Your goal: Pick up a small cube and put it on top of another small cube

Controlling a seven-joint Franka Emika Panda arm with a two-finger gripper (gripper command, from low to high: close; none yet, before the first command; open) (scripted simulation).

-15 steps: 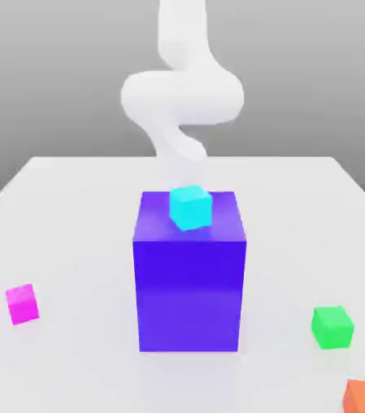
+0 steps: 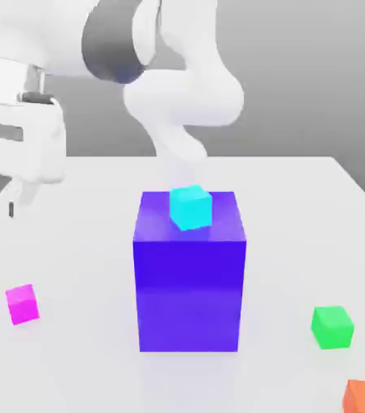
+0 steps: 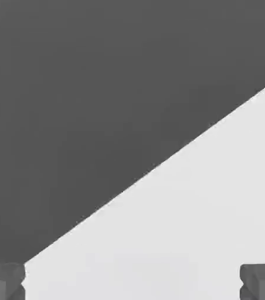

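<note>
Gripper [image 3: 132,284] fingers spread wide, empty, high at exterior view's left; likely positioning toward magenta-pink cube [image 2: 23,304]; grasp pending.

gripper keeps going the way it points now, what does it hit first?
Probably bare table. The gripper, fingers wide apart, faces the white tabletop near its edge with no cube ahead; the pink cube sits nearer the camera. Depth is unclear.

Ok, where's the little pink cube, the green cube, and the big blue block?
pink cube [image 2: 23,304], exterior view, on its front face.
green cube [image 2: 332,327], exterior view, on its front face.
big blue block [image 2: 189,294], exterior view, on its front face.
</note>
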